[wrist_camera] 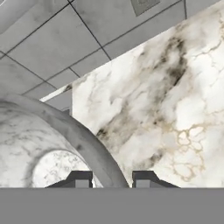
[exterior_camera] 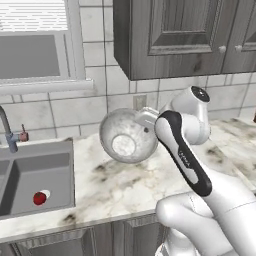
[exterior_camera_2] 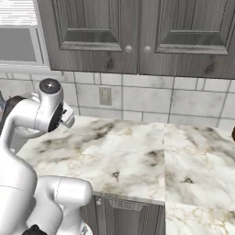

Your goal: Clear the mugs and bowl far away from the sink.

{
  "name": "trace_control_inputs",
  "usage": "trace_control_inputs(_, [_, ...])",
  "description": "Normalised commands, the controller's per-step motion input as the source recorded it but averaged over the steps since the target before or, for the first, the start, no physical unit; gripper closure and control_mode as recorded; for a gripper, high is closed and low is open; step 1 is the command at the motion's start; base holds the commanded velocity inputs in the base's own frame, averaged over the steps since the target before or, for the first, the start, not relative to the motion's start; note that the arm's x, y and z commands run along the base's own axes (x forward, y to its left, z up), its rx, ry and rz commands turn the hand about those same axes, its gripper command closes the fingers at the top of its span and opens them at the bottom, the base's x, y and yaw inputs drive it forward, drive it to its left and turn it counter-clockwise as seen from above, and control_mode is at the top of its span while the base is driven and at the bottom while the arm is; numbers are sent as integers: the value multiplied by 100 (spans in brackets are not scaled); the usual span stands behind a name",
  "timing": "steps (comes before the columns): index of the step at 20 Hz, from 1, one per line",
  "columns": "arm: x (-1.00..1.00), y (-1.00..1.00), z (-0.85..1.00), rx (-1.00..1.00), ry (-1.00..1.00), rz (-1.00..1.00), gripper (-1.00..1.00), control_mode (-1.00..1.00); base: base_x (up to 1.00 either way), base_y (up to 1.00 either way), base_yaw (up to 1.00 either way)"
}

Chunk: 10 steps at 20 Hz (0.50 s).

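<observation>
Right under your wrist camera, the bowl [wrist_camera: 65, 127] rim runs between the two fingertips [wrist_camera: 79, 178], so your claw [wrist_camera: 112, 178] is clamped on that rim, carrying the bowl tilted in the air above the counter [exterior_camera: 120, 185]. Keep the grip firm and the wrist steady; I judge a rim pinch lets the bowl swing. Carry it away from the sink [exterior_camera: 35, 175], which lies close beside the bowl, and lower it onto the open marble on the claw's other side before letting go.
</observation>
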Motion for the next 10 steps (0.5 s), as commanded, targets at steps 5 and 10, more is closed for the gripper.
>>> trace_control_inputs(5, [-4, 0, -1, 0, 1, 0, 100, 100, -69, 7, 33])
trace_control_inputs(10, [0, 0, 0, 0, 0, 0, 100, 100, -23, 0, 93])
